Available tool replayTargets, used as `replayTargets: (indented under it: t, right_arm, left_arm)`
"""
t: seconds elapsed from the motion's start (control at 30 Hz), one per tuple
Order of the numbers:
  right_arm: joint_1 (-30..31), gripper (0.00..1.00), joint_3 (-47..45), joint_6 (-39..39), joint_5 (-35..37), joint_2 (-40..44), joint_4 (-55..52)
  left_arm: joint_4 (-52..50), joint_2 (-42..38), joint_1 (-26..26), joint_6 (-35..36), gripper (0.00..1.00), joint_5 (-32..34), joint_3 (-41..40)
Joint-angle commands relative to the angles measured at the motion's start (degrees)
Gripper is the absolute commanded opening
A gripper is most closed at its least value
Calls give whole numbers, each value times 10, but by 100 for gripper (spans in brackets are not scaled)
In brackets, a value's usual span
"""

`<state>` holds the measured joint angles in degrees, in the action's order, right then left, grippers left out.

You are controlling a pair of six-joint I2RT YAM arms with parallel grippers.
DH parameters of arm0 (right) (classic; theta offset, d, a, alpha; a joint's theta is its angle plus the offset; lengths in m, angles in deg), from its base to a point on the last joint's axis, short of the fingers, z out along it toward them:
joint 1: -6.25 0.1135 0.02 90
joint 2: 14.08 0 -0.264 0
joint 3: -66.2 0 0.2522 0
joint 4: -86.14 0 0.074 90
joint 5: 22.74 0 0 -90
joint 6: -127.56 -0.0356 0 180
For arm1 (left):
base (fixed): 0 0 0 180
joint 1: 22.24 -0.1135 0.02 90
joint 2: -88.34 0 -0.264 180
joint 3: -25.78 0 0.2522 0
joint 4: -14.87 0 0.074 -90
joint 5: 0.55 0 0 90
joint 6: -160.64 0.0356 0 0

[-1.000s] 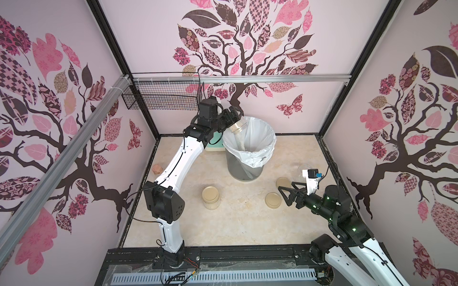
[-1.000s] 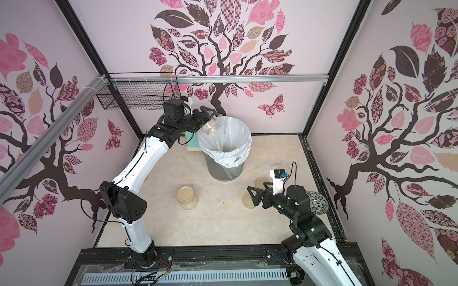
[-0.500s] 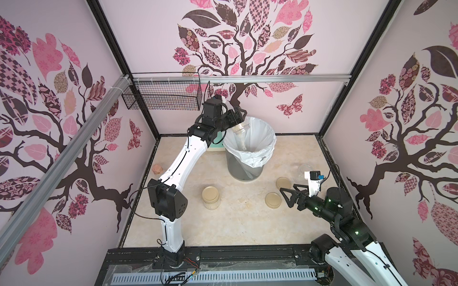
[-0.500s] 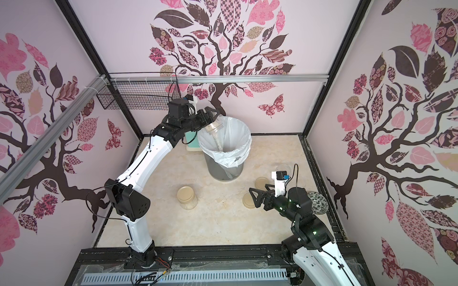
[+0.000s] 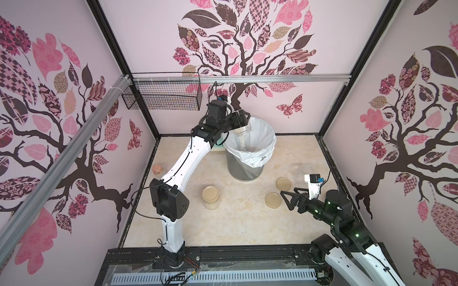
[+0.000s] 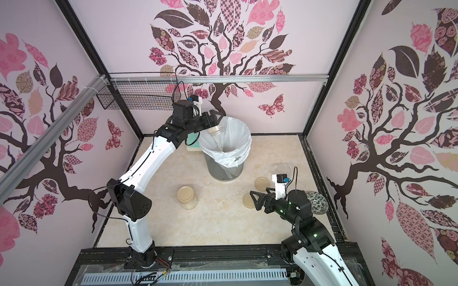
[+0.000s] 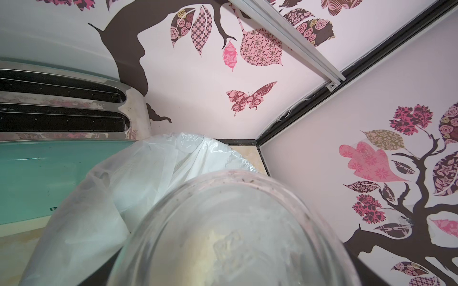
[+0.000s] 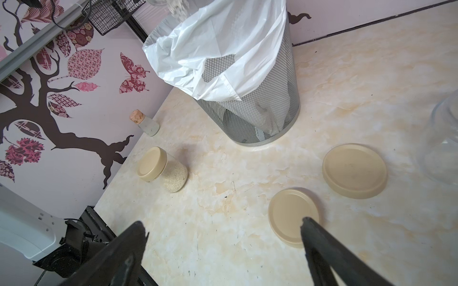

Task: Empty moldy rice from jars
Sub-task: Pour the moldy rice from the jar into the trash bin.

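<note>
Step in hand, as we judge it: pouring out the second of three jars.

- The mesh bin [image 5: 244, 170], lined with a white bag, stands toward the far edge of the table [image 5: 247, 227], about midway along it.
- The left gripper [image 5: 238, 119] is clamped around the tilted jar [image 5: 242, 130], held over the bin's left rim with its mouth down and inward.
- The moldy rice [image 5: 244, 144] falls in a thin stream into the liner.
- A pale clump clings inside the glass in the left wrist view. We judge it needs more tilt, perhaps a light shake, with the mouth well inside the rim so no grains reach the table.

Around:
- A teal toaster [image 7: 49, 173] sits just behind the bin, toward the far left corner, and crowds the left arm's way back.
- The right gripper [image 8: 223, 227] hovers empty over the near right part of the table, jaws spread wide.
- A sealed jar [image 8: 163, 170], about half full of rice, stands left of centre, apart from everything.
- An empty jar [image 5: 304, 169] stands lidless by the right edge.
- Two loose lids [image 8: 354, 170] [image 8: 293, 216] lie flat between the bin and the right gripper, which is in its path toward the sealed jar.
- A corked bottle [image 8: 146, 122] stands at the left edge.
</note>
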<state>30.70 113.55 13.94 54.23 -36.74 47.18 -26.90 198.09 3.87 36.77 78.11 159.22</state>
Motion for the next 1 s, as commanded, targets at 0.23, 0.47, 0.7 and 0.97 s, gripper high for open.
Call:
replayTargets:
  t: [0.23,0.47,0.7,0.97]
  right_arm:
    - [-1,99,9,2,5,5,-16]
    - [-2,99,10,1,1,2,-16]
    - [-1,99,13,1,2,-1,-14]
    - [-1,99,12,-2,1,4,-20]
  left_arm:
    - [47,-8,5,35,65,16,6]
    - [46,-14,7,52,65,25,0]
    - [51,-26,14,81,65,40,-13]
    - [56,-40,21,117,65,65,-27]
